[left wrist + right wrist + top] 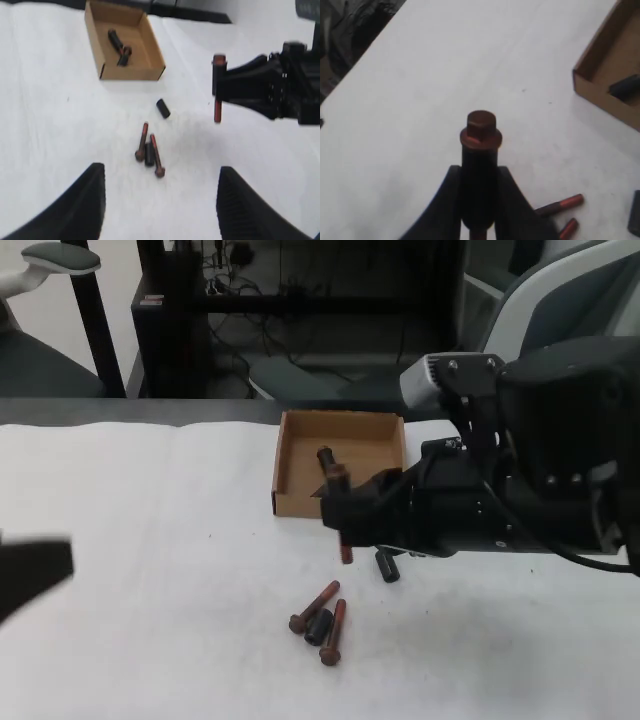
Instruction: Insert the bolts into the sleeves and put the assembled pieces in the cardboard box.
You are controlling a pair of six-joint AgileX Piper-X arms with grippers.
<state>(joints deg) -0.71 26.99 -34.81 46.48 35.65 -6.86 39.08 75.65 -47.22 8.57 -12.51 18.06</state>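
My right gripper hangs just in front of the cardboard box, shut on an upright copper bolt that sits in a black sleeve. An assembled piece lies inside the box. On the white cloth lie two loose bolts with a black sleeve between them. Another loose sleeve lies nearer the box. My left gripper is open over the cloth, well to the left of the loose bolts, with nothing between its fingers.
The bench is covered in white cloth, with free room to the left of the box. Beyond the bench's far edge stand chairs and a dark equipment rack.
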